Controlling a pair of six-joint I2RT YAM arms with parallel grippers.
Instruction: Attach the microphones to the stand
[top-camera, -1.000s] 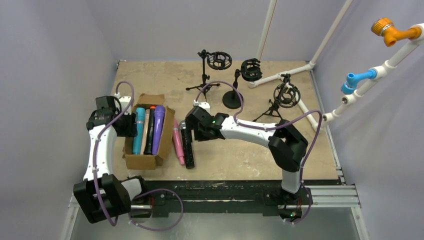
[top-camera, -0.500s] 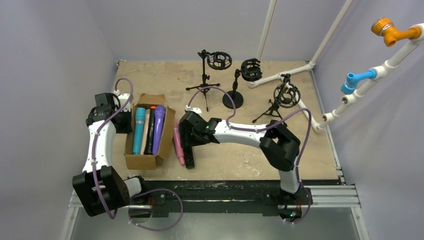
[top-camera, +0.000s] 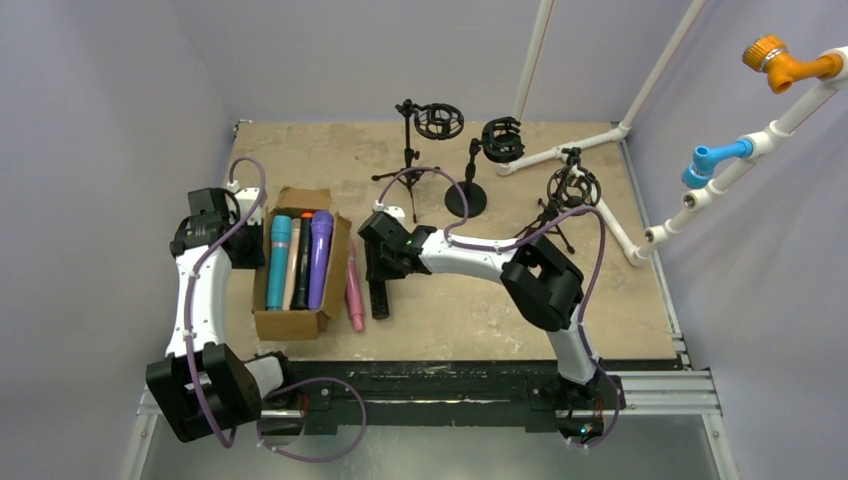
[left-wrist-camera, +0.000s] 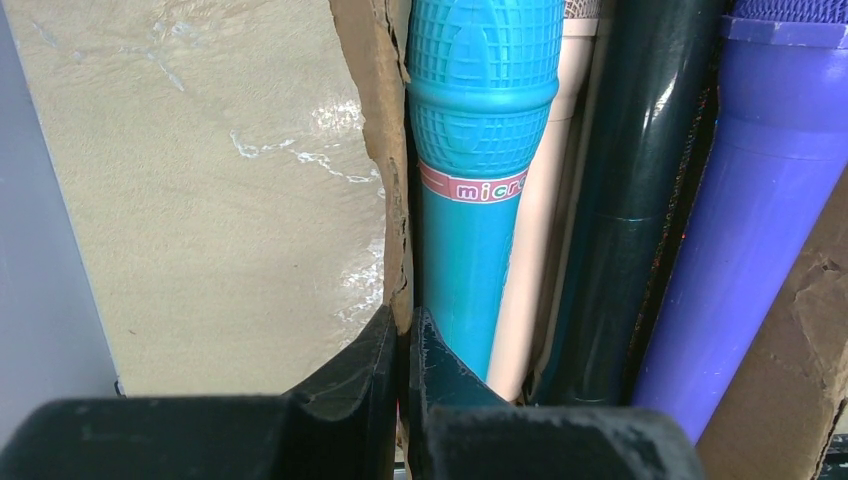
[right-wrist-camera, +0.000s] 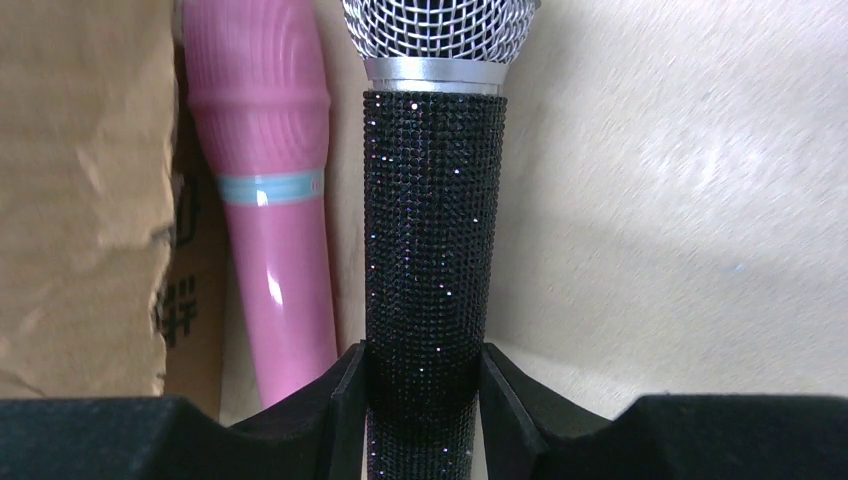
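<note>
Left pincer (left-wrist-camera: 402, 345): clamped tight on the wall of the cardboard box (left-wrist-camera: 385, 130).
Box contents: teal microphone (left-wrist-camera: 470, 200), peach microphone (left-wrist-camera: 535, 280), dark microphone (left-wrist-camera: 620, 200) and purple microphone (left-wrist-camera: 730, 200), side by side.
Right pincer (right-wrist-camera: 424, 365): closed around the black glitter microphone (right-wrist-camera: 432, 220), which lies on the bench (top-camera: 600, 300) just beside the pink microphone (right-wrist-camera: 270, 200).
Stands (top-camera: 502, 140): upright at the far side, well apart from both.

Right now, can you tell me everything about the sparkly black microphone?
The sparkly black microphone is a stick covered in tiny glittery black beads, with a silver ring and a rounded silver mesh head. It lies flat on the tan table, close beside the pink microphone. The right gripper hugs its handle, one finger on each side.
</note>
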